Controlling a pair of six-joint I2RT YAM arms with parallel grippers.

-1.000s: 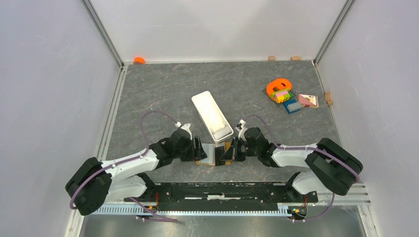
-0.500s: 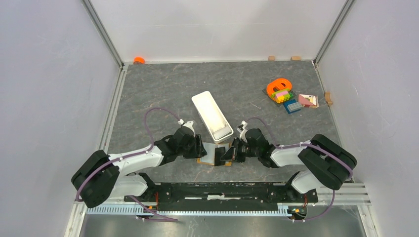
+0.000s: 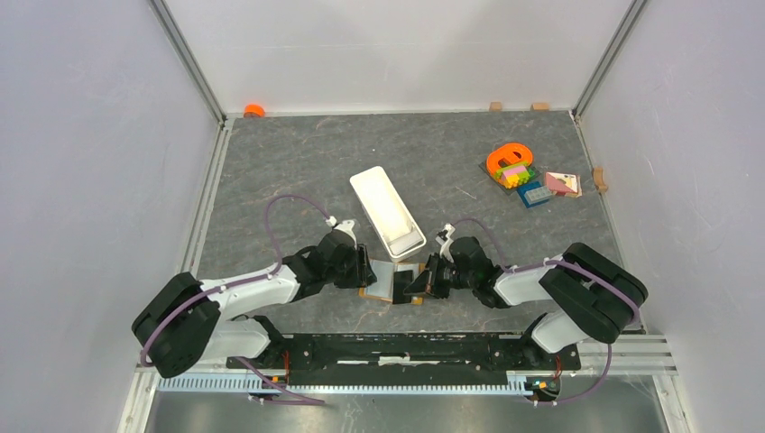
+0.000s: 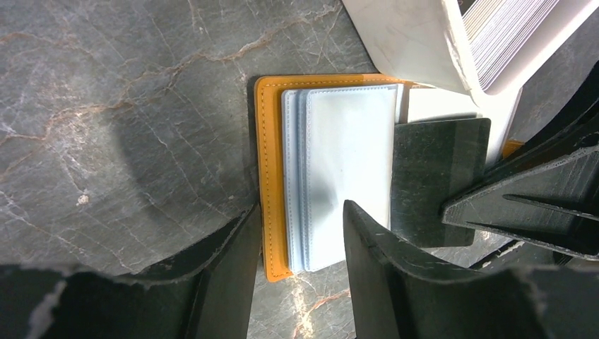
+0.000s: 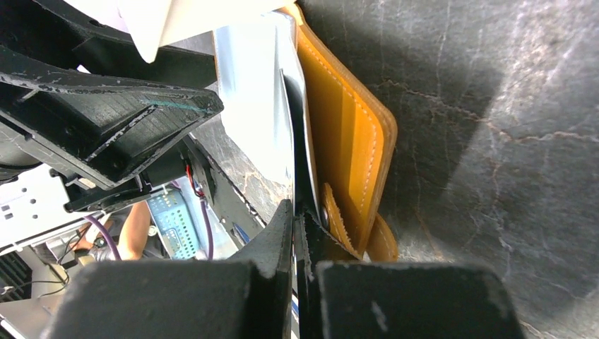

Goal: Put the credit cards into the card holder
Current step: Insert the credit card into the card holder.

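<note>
**Card holder hemmed in between two sets of fingers at the tray's near end**

The small orange-tan, leather-like folding card holder (image 3: 386,281) lies open and flat on the dark grey marbled worktop (image 3: 298,171). It is close to the near edge, between the two arms. Its far side is boxed in by the near end of the long white rectangular tray (image 4: 402,35). The tray's corner stands just beside the holder, and the tray contains a stack of pale cards (image 4: 508,35). Open worktop stretches to the left and towards the far wall. A cluster of bright toy blocks (image 3: 523,173) sits well apart at the far right.

The holder shows a stitched orange border around layered pale blue-grey pockets. In the right wrist view a rounded snap tab (image 5: 381,244) curls at its end.

The left fingers (image 4: 371,254) stand spread, straddling the holder's left end. One is just outside the orange border and the other is over the pockets. Whether they press on it cannot be told.

The right fingers (image 5: 293,240) are pressed together, pinching a thin dark glossy credit card (image 4: 438,180) by its edge. That card overlaps the right-hand edge of the pockets. Whether its edge is inside a pocket cannot be told.
</note>
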